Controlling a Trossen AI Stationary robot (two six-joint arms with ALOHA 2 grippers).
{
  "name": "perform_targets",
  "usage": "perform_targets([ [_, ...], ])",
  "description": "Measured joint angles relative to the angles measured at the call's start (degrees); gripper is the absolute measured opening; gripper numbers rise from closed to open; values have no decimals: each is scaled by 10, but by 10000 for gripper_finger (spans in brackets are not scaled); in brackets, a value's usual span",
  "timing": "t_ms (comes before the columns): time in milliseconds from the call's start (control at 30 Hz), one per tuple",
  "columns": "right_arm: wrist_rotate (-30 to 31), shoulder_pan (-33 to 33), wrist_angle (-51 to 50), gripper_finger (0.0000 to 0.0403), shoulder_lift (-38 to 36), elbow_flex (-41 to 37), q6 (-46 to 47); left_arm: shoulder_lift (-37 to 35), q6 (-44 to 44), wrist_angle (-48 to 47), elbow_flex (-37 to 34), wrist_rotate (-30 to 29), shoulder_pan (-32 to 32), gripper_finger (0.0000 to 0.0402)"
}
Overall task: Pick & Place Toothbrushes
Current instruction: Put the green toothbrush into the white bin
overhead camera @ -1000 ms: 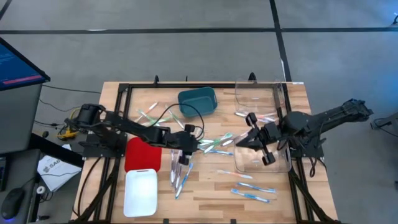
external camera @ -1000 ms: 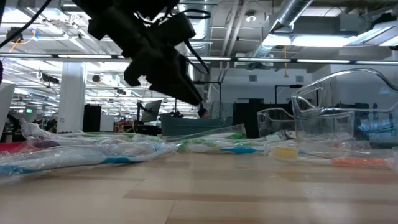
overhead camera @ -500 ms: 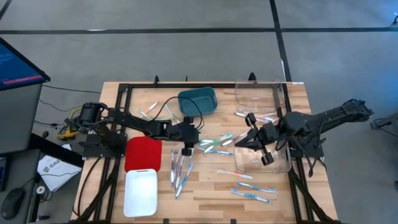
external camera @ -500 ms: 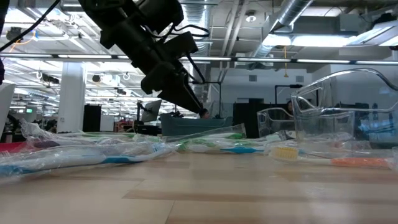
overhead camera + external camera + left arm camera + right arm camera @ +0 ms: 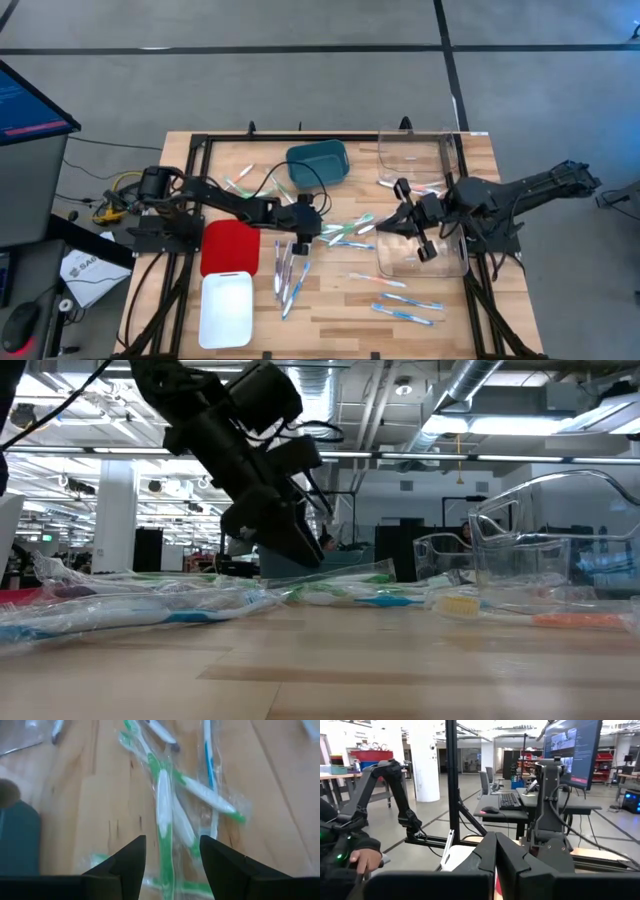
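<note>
My left hand hangs fingers apart and empty over the green toothbrushes wrapped in clear film at the desk's middle. More toothbrushes lie toward the near right corner. My right hand, pinched shut on nothing, sits by the clear bin.

Grey floor with dark seam lines; white pillar left of centre; desks with monitor upper right; ceiling ducts overhead.
</note>
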Motion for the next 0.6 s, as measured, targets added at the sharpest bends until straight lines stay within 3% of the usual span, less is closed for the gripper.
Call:
perform_targets([
  [333, 0, -7, -1, 0, 0, 0, 0, 21, -1, 19, 0, 1, 16, 182],
  [600, 0, -7, -2, 0, 0, 0, 0, 21, -16, 24, 0, 36, 27, 180],
])
